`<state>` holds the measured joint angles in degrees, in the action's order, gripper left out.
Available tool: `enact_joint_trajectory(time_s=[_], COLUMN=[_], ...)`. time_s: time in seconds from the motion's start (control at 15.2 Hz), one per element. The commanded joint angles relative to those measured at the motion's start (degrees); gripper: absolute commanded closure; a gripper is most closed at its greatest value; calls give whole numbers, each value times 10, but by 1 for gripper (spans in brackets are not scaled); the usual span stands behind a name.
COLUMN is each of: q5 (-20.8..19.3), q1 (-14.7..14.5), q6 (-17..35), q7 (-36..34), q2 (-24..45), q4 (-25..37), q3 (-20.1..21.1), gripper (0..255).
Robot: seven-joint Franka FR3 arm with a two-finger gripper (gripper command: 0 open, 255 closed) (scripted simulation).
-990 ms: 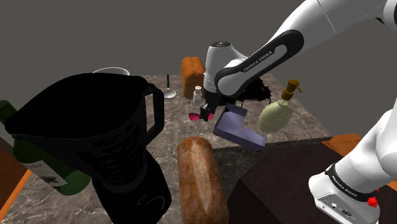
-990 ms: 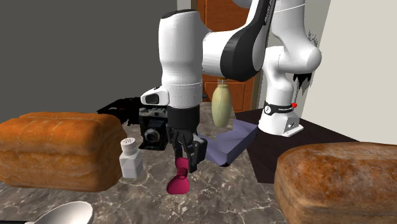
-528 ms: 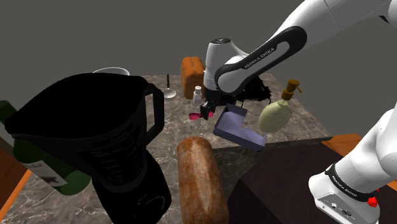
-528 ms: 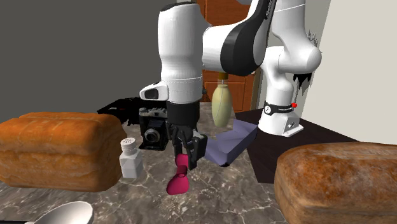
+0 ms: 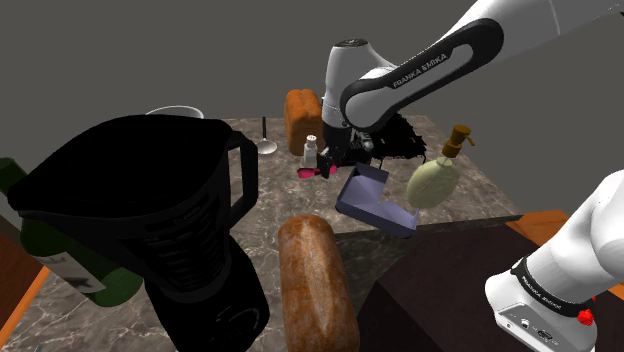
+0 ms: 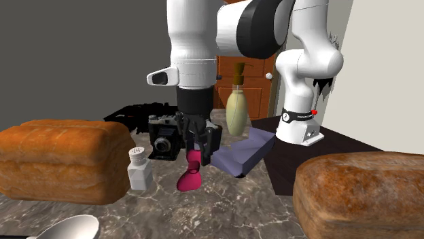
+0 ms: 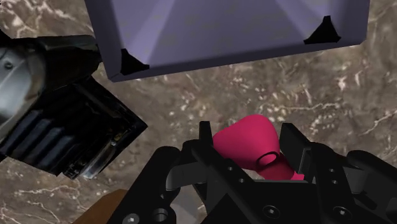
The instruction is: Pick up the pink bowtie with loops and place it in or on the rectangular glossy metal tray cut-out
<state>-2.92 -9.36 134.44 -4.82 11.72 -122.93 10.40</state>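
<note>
The hand (image 6: 196, 151) is closed on the pink bowtie (image 6: 189, 177), pinching its upper lobe between the two black fingers while the lower lobe hangs free beneath them, over the marbled bench (image 6: 224, 210). In the second exterior view this sits at the centre of the frame, with the white forearm standing nearly upright above it. In the wrist view the hand (image 7: 249, 151) has a finger pressed against each side of the bowtie (image 7: 245, 135), and a thin pink loop shows close to one finger.

The tray (image 6: 239, 155) is drawn pale lavender and lies just to the right of the held bowtie in the second exterior view, one end propped up. In the shoulder view the tray (image 5: 383, 210) is right of centre, and the bowtie (image 5: 310, 172) hangs a little to its upper left under the hand (image 5: 326, 167). Seen from the wrist, the tray (image 7: 191, 25) lies beyond the fingertips, apart from the bowtie.

A white shaker (image 6: 140, 168) stands left of the bowtie, and a black camera (image 6: 163, 136) sits behind it. A large loaf (image 6: 64, 159) occupies the left of that frame and another loaf (image 6: 363, 193) the lower right. A pale green soap dispenser (image 6: 237, 107) stands behind the tray. In the shoulder view a black jug (image 5: 150, 215) looms at the left.
</note>
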Motion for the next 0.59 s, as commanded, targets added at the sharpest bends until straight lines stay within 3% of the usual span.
enact_joint_trajectory(time_s=[0.0, 0.53], q5=[3, 13], q1=[1, 2], q6=[-15, -72], q7=[2, 9], q2=[-10, -45], q4=[6, 27], q3=[1, 3], gripper=[255, 255])
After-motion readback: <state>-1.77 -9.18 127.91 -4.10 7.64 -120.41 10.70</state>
